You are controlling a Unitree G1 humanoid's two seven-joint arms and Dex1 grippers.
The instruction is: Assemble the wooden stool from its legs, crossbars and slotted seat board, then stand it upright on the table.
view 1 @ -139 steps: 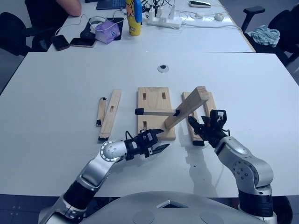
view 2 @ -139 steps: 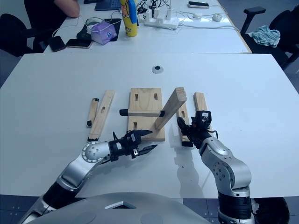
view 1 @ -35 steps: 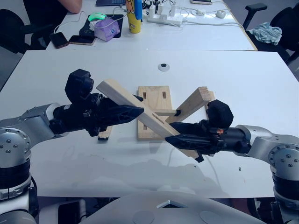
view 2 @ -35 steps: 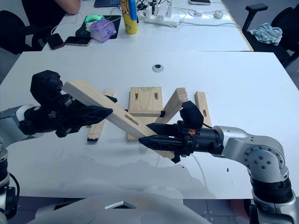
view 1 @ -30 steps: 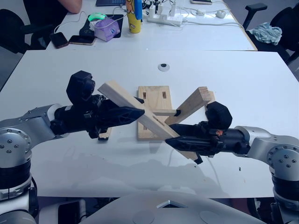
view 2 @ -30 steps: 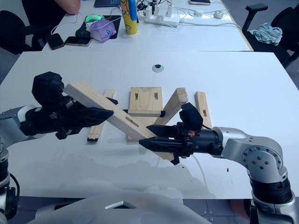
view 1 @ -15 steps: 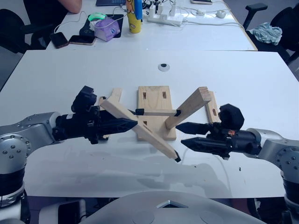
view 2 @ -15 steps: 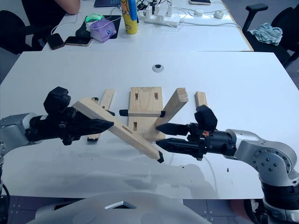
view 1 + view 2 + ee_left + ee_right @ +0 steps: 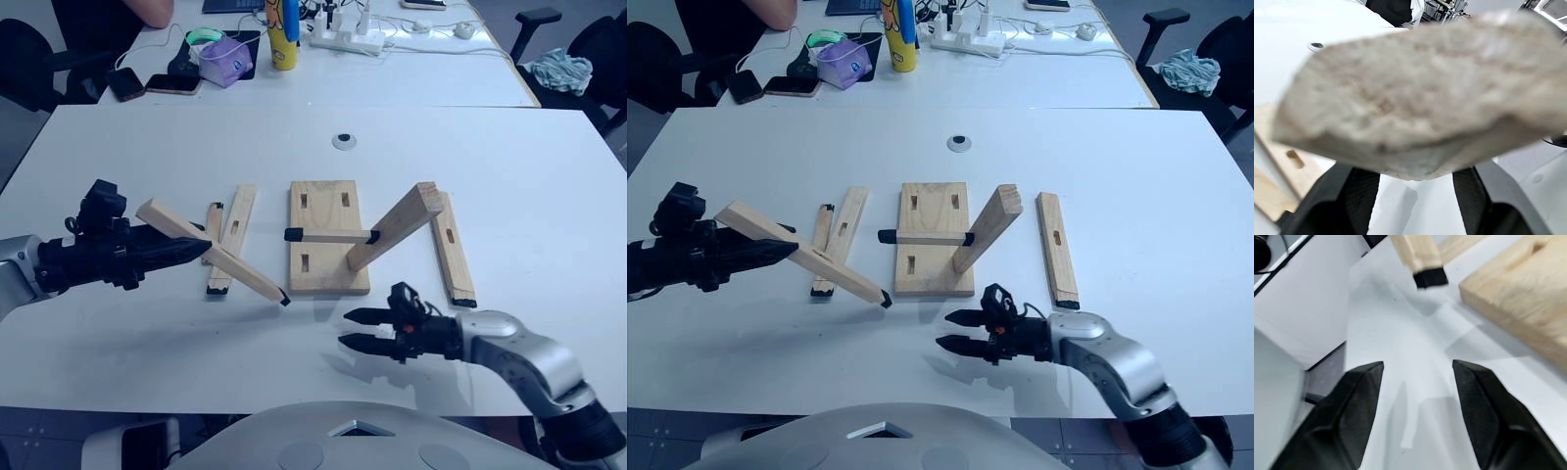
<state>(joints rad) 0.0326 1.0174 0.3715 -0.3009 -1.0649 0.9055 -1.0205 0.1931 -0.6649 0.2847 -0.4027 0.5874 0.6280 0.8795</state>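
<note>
Left jaws: my left jaws are clamped on the upper end of a long pale wooden leg with a black foot cap (image 9: 211,257), out over the counter's left side.
Held leg: it slopes down to the right, with its capped end low over the counter near the seat board's front left corner.
In the way: the held leg crosses in front of a short thin wooden crossbar (image 9: 212,233) and a flat slotted wooden leg (image 9: 233,235), which lie side by side.
Seat board: the pale rectangular slotted seat board (image 9: 327,211) lies flat mid-counter.
On it: a black-tipped crossbar (image 9: 328,236) lies across it and meets a tilted wooden leg (image 9: 397,225) that leans up to the right.
Right jaws: mine are spread wide and hold nothing, low over the counter in front of the board.
Far right: another slotted leg (image 9: 453,247) lies flat.
Counter: it is white (image 9: 147,157), with a round grey grommet (image 9: 343,141).
Room: a second desk (image 9: 441,78) behind carries a purple box (image 9: 224,65), a yellow bottle (image 9: 282,39) and a power strip (image 9: 345,39).
</note>
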